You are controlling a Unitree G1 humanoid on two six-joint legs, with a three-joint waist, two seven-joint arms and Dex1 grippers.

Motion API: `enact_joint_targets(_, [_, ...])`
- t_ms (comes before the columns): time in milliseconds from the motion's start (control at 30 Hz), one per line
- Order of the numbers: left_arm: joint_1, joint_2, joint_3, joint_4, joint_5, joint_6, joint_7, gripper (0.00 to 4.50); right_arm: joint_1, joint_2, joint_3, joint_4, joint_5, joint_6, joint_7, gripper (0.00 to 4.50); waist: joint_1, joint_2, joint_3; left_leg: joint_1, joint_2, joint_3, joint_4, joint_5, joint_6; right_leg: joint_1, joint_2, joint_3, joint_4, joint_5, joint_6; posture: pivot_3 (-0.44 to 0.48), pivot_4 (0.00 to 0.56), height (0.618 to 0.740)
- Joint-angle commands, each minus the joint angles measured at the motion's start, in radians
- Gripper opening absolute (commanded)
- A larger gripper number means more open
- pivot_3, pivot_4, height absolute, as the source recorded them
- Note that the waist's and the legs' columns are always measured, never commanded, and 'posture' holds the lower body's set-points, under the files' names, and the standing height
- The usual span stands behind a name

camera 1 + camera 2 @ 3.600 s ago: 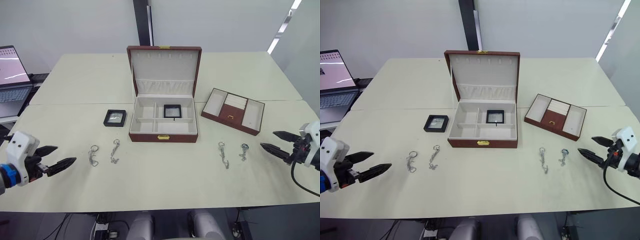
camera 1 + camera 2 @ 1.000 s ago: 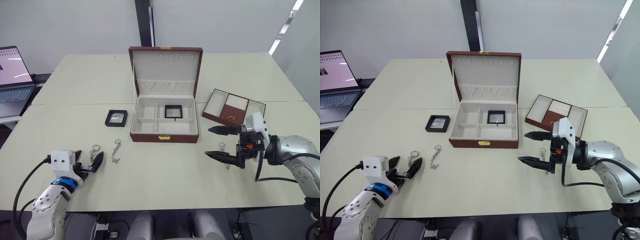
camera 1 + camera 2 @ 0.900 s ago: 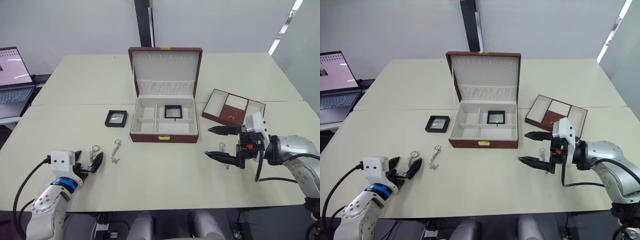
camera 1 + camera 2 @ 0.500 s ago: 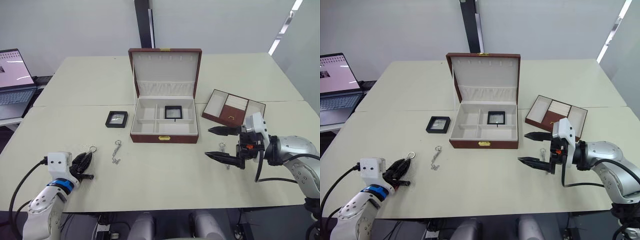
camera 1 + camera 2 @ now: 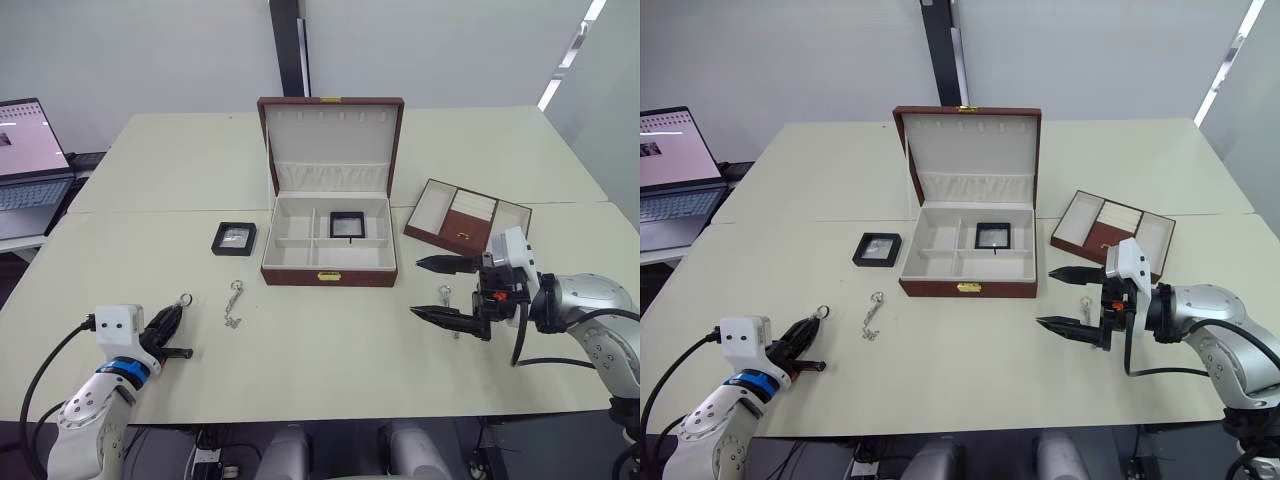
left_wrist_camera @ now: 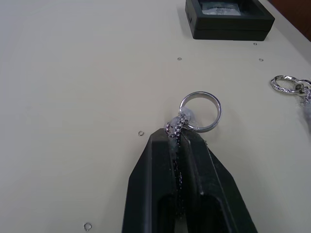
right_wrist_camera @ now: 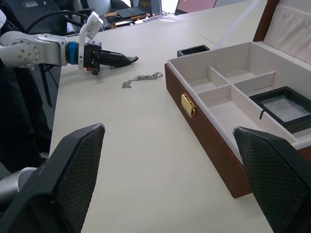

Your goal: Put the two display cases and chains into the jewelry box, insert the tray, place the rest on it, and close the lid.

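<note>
Step in hand: chain loading. The left pincer point(image 6: 177, 141), left of the open reddish-brown wooden jewelry box point(image 5: 328, 272), is clamped on a thin silvery ringed chain point(image 6: 194, 116). Next: carry it into a cream compartment. The right pincer point(image 5: 437, 289), right of the box, gapes wide, empty.

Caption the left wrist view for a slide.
Left claw shut on a chain, its ring resting on the table.
</note>
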Motion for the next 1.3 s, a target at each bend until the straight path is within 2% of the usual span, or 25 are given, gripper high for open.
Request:
enact_joint_targets(33, [-0.015,-0.007,0.013,-0.073,-0.045,0.052,0.029,0.03,-0.02,-0.005,-0.038,-0.03,0.03,-0.003,0.004,4.5,0.0,-0.001,0.0,0.0,0.0,0.0,0.0,0.0,0.0,0.0,0.0,0.0,0.0,0.0,0.0,0.0,0.15,0.74])
enact_joint_targets(300, [-0.118,0.006,-0.001,-0.252,-0.129,0.207,0.107,0.03,-0.047,-0.011,-0.07,-0.026,0.061,0.012,-0.01,4.5,0.001,-0.008,0.004,-0.001,0.0,-0.001,0.0,0.0,0.0,0.0,0.0,-0.001,0.0,0.0,0.0,0.0,0.15,0.74])
enact_joint_targets(467, [-0.222,0.02,-0.063,-0.322,-0.135,0.299,0.134,0.03,-0.062,0.0,-0.1,-0.019,0.071,0.016,-0.038,4.5,0.001,-0.009,0.005,-0.001,0.0,-0.001,0.0,0.0,0.0,0.0,0.0,-0.001,0.0,0.0,0.0,0.0,0.15,0.74])
enact_joint_targets(667, [-0.37,0.003,-0.142,-0.313,-0.127,0.358,0.16,0.03,-0.063,0.01,-0.129,-0.024,0.064,0.012,-0.098,4.5,0.0,-0.011,0.006,-0.001,0.001,-0.001,0.0,0.0,0.0,0.0,0.001,-0.001,0.0,0.0,0.0,0.0,0.15,0.74])
enact_joint_targets(867, [-0.508,-0.06,-0.225,-0.301,-0.118,0.42,0.215,0.03,-0.047,0.011,-0.153,-0.045,0.066,0.015,-0.146,4.5,0.002,-0.012,0.007,-0.001,0.0,-0.001,0.0,0.0,0.0,0.0,0.001,-0.001,0.0,0.0,0.0,0.0,0.15,0.74])
enact_joint_targets(1300, [-0.699,-0.156,-0.322,-0.076,0.02,0.353,0.283,0.03,-0.028,0.009,-0.171,-0.063,0.072,0.023,-0.202,4.5,0.002,-0.014,0.008,-0.002,0.0,-0.001,0.001,0.0,0.0,-0.001,0.002,-0.001,0.0,0.0,0.0,0.0,0.15,0.74])
